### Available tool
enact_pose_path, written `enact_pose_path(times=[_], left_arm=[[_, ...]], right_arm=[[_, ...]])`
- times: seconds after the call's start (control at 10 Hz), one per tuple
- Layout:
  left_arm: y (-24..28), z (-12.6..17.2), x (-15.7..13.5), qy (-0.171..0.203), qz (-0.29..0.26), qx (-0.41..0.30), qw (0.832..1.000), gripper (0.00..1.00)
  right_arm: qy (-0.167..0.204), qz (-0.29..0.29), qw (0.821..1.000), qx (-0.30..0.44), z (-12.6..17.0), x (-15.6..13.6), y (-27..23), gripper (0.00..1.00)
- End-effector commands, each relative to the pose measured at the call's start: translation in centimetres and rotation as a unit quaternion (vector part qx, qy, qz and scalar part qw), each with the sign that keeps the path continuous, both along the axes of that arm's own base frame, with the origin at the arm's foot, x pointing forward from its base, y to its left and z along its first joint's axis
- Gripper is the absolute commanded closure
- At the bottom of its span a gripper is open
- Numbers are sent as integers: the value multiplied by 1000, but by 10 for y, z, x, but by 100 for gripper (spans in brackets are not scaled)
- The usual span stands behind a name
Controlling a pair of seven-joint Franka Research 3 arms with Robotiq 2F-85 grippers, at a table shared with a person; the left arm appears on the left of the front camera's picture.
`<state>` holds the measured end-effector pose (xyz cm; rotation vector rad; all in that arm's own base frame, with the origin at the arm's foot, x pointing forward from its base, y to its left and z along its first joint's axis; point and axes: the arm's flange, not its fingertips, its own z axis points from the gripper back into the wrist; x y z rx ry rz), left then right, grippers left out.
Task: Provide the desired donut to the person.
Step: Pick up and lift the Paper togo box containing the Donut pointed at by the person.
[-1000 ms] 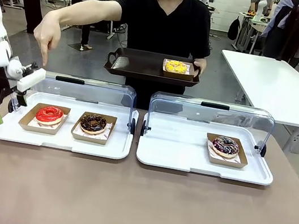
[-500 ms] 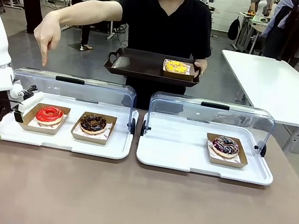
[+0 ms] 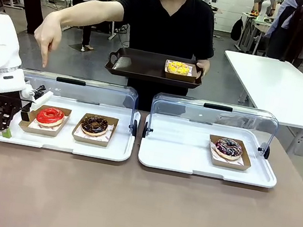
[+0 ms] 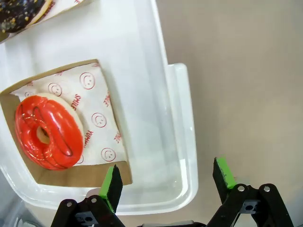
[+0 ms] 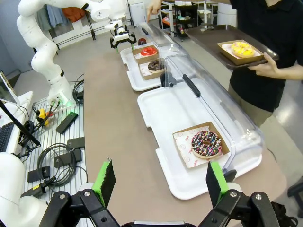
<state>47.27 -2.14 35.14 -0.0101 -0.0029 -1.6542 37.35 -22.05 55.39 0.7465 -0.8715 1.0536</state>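
The person (image 3: 166, 20) stands across the table, one hand (image 3: 47, 38) pointing down at the red-glazed donut (image 3: 50, 115) (image 4: 49, 132). That donut lies in a cardboard holder at the left end of the left white tray (image 3: 62, 142). My left gripper (image 3: 15, 124) (image 4: 168, 177) is open, straddling that tray's left rim right beside the holder, with nothing between its fingers. The person's other hand holds a black serving tray (image 3: 142, 65) with a yellow donut (image 3: 178, 67) on it. In the right wrist view my right gripper (image 5: 159, 182) is open and empty, high above the table.
A chocolate donut (image 3: 95, 124) sits next to the red one. The right white tray (image 3: 179, 159) holds a purple sprinkled donut (image 3: 228, 147) (image 5: 206, 143). Clear lids (image 3: 80, 89) stand raised behind both trays. A white table (image 3: 284, 83) stands at the back right.
My left gripper has moved right and down to the left tray's edge, closer to the red donut. The person's pointing hand and serving tray have stayed put.
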Motion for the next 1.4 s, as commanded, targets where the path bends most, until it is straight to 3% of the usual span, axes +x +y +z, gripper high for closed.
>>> enact_pose_path(times=[0.0, 0.6, 0.7, 0.8, 0.9, 1.2, 1.3], left_arm=[[0, -5, 10, -4, 11, 3, 1000, 0], [-1, -27, 21, -2, 22, 1, 1000, 0], [2, -28, 23, -9, 24, -3, 1000, 45], [4, -27, 24, -11, 25, -5, 1000, 54], [4, -26, 24, -14, 25, -9, 1000, 99], [2, -24, 23, -9, 23, -11, 1000, 100], [3, -24, 23, -8, 22, -11, 1000, 89]], right_arm=[[-4, -1, 1000, 3, -2, 1, 1, 0], [-4, -1, 1000, 3, -2, 1, 1, 0], [-4, -1, 1000, 3, -2, 1, 1, 0], [-4, -1, 1000, 3, -2, 1, 1, 0], [-4, -1, 1000, 3, -2, 1, 1, 0], [-4, -1, 1000, 3, -2, 1, 1, 0], [-4, -1, 1000, 3, -2, 1, 1, 0]])
